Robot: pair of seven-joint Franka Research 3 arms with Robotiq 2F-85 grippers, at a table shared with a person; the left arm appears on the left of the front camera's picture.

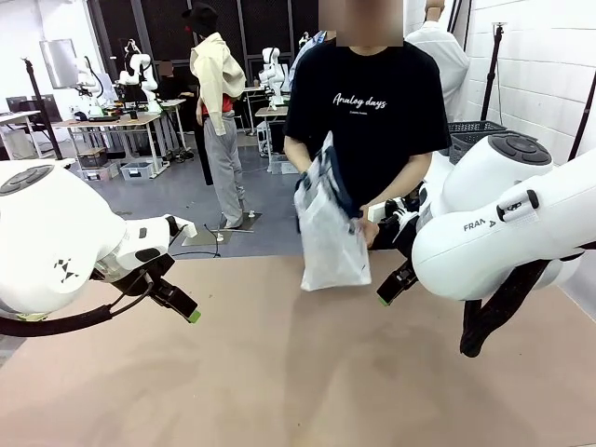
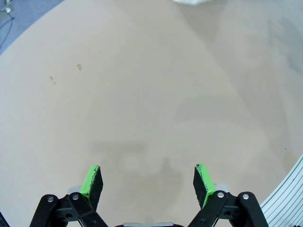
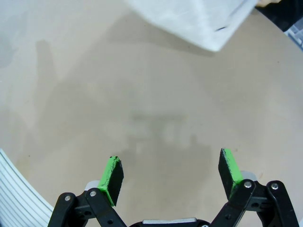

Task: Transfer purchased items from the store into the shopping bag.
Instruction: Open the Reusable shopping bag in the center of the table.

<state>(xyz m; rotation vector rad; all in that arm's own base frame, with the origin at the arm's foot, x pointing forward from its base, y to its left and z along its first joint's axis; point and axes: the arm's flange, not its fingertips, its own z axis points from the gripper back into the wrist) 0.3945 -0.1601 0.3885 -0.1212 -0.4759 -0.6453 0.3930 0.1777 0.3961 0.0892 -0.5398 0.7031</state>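
Observation:
A person at the far side of the table holds the shopping bag (image 1: 331, 228) up in both hands, a translucent white bag with navy handles, hanging above the far table edge. A corner of the shopping bag (image 3: 199, 23) also shows at the top of the right wrist view. My left gripper (image 1: 177, 303) hovers over the left of the table, open, with nothing between its green pads (image 2: 90, 182). My right gripper (image 1: 396, 284) hangs at the right, just beside the bag, open and empty, green pads (image 3: 112, 175) wide apart. The purchased items are out of view.
The tan table top (image 1: 298, 372) lies bare beneath both grippers. Dark mesh baskets (image 1: 475, 132) stand behind the person at the right. Other tables stand in the room beyond.

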